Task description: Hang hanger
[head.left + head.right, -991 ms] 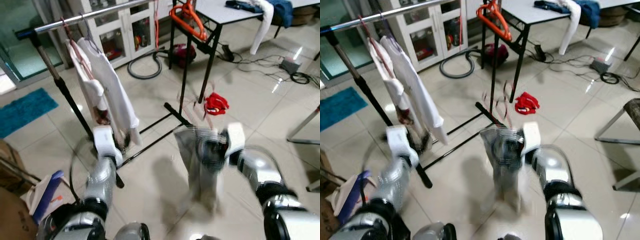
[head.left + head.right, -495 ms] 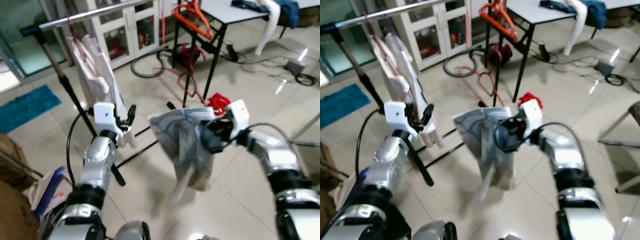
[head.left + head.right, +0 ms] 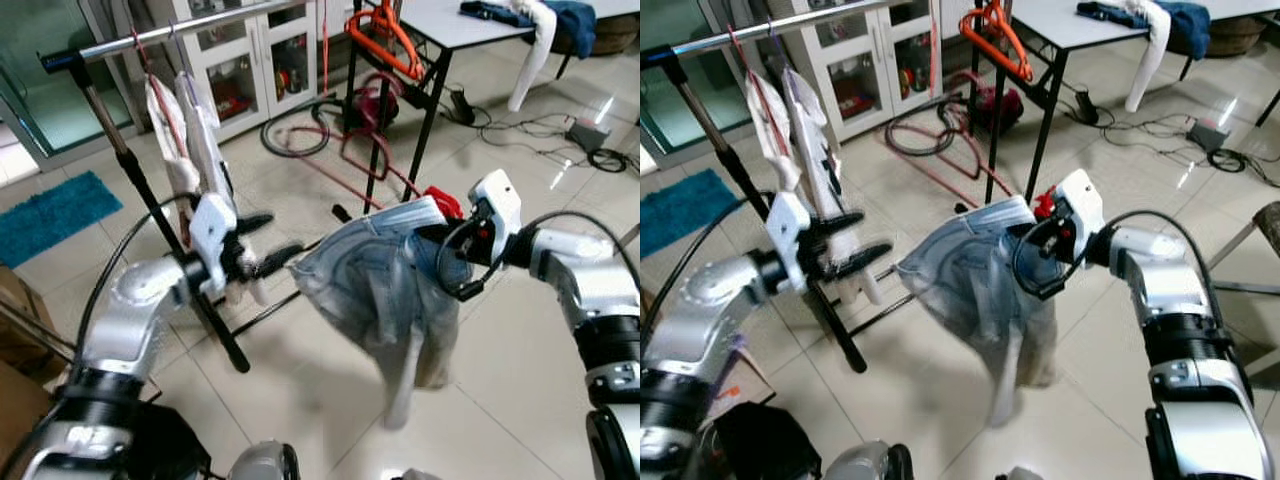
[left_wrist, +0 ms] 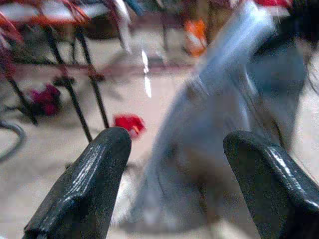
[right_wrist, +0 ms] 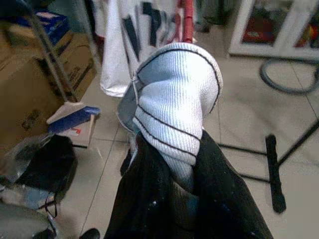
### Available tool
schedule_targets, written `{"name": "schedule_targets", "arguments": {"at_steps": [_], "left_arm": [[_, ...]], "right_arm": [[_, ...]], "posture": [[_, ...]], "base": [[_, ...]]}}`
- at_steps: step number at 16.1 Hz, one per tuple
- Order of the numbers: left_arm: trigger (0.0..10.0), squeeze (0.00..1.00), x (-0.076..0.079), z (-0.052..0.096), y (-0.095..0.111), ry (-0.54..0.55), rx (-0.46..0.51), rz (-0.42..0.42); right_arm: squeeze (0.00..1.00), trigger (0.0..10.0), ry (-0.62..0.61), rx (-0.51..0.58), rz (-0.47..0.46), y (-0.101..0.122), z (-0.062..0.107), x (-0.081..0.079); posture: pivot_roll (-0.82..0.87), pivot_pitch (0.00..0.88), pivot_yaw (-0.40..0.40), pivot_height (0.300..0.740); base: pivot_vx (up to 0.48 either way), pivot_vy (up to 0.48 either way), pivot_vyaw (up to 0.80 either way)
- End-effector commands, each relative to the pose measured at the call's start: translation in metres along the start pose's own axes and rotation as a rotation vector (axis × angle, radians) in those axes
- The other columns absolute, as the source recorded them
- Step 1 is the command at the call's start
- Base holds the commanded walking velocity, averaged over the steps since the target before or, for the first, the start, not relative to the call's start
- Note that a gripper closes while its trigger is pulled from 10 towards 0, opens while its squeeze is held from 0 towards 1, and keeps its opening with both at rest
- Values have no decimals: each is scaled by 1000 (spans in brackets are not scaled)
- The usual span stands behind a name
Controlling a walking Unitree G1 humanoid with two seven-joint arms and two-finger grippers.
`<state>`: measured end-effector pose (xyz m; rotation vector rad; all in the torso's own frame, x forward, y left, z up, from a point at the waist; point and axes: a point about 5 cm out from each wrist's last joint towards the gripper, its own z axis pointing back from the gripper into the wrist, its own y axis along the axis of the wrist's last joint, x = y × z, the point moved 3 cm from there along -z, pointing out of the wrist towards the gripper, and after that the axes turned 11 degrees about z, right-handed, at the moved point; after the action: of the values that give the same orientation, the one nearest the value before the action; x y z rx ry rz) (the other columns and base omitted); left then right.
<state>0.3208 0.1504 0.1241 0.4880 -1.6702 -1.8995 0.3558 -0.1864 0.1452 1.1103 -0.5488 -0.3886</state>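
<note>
Currently your right gripper (image 5: 182, 164) pinches the grey garment (image 3: 375, 285), which droops beneath it; your left gripper (image 3: 262, 243), fingers parted, reaches toward the garment's near edge.

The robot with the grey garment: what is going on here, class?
The right gripper is shut on a grey garment, holding it up above the tiled floor. The left gripper, open, reaches toward the garment's edge. Behind it stands the clothes rack with white shirts already hanging on it.
</note>
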Motion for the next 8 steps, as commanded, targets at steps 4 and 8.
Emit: {"name": "schedule_targets", "arguments": {"at_steps": [4,8], "left_arm": [[10000,0,-11,12,-18,-5,-160,-37],[10000,0,-13,7,-27,-1,-203,-41]], "right_arm": [[0,10000,113,46,118,21,8,-10],[0,10000,132,37,141,27,18,-11]], "posture": [[-47,0,37,740],[-64,0,43,740]], "base": [[0,0,0],[0,0,0]]}}
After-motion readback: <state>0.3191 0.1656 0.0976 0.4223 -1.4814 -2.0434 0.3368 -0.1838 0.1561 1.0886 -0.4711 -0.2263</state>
